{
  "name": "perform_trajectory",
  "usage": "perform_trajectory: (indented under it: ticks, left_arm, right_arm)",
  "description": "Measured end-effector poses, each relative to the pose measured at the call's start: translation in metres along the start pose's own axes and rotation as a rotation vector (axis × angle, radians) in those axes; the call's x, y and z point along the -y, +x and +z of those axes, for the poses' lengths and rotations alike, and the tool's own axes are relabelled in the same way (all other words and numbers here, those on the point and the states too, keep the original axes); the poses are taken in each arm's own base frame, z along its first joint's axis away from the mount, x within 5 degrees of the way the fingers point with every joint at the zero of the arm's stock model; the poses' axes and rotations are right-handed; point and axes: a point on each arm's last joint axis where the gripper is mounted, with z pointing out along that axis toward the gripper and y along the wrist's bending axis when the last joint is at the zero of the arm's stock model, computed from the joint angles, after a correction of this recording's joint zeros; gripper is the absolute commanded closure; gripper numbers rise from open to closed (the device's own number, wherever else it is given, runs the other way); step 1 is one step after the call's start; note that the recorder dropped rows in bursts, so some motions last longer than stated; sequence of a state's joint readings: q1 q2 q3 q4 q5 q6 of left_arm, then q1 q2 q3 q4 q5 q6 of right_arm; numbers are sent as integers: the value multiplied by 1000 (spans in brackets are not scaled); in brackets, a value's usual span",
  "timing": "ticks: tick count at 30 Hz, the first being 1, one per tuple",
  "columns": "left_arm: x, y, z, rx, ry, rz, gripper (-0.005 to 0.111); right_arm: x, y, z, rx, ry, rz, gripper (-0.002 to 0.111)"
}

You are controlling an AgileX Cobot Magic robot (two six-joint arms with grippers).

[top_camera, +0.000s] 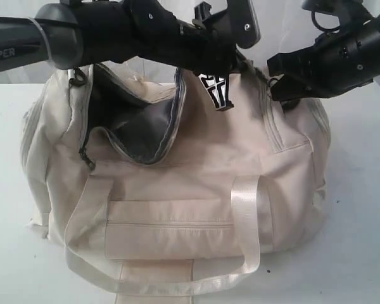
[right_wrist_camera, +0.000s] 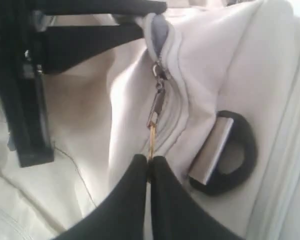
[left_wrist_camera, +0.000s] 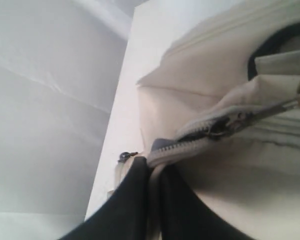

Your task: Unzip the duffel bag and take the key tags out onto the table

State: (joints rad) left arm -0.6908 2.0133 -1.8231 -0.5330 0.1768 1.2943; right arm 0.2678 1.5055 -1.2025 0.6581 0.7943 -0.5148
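Left hand [left_wrist_camera: 151, 167] pinches the zipper tape [left_wrist_camera: 190, 142] of the duffel bag [top_camera: 196, 183]; right hand [right_wrist_camera: 149, 162] pinches the zipper pull [right_wrist_camera: 156, 107]. On the worktop [top_camera: 361, 253], the bag gapes at left, showing dark lining [top_camera: 139, 126].

Past my left claw [left_wrist_camera: 151, 167] hangs a white backdrop [left_wrist_camera: 45, 110], a plain sheet with soft slanting creases, evenly lit and free of hard shadow. It meets the edge of the white surface [left_wrist_camera: 121, 115], which shows as a narrow bright strip just beside that claw. Out to the side of my right claw [right_wrist_camera: 149, 162] the same surface spreads wide, matte and pale, with a few tiny dark specks [top_camera: 268, 271] well away from both claws. The light is diffuse, brightest on the backdrop beyond my claws.
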Motion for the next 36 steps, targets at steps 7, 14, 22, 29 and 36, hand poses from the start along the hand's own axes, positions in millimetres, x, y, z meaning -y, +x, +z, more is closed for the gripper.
perform_trajectory:
  ticks: [7,14,22,29,36]
  left_arm:
    - [-1,-7,-14,5,64,-27,107]
    - [0,-8,-14,11,79,-89,107]
    - [-4,-9,-14,28,43,-133,107]
    - [-11,-2,-16,20,21,-149,107]
    - [-16,4,-18,15,9,-178,107]
  right_arm:
    - [3,-6,0,63,31,-4,108]
    - [-2,1,0,-9,-24,6,108]
    - [-20,7,5,-67,-83,-28,108]
    - [-26,14,1,-136,-95,-61,108]
    - [-33,17,-23,-141,-39,-98,108]
